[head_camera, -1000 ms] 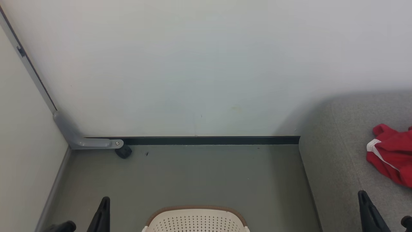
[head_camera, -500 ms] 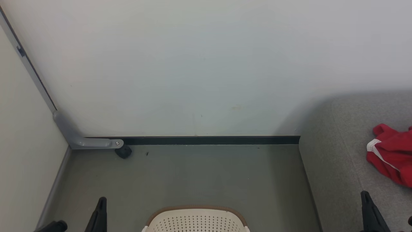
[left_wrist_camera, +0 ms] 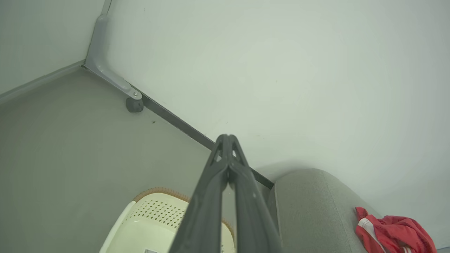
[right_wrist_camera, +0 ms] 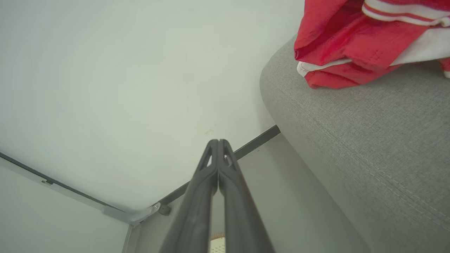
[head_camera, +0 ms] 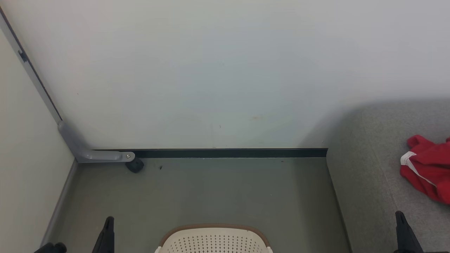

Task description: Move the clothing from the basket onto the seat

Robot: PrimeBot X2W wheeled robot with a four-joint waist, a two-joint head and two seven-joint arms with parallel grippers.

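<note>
At three o'clock, red striped fabric garment (head_camera: pixel 427 172) lies on grey woven seat (head_camera: pixel 369 168). Left gripper (left_wrist_camera: pixel 226 138), right gripper (right_wrist_camera: pixel 218 142) closed, empty. Risk: cream perforated basket (head_camera: pixel 214 240) interior hidden, leftovers missed.

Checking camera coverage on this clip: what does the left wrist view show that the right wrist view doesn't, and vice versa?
Left wrist, not right wrist: the shut left gripper and the basket's white side rim. Right wrist, not left wrist: the shut right gripper. Shared: the clothing lying on the seat, and the grey corner bracket.
</note>
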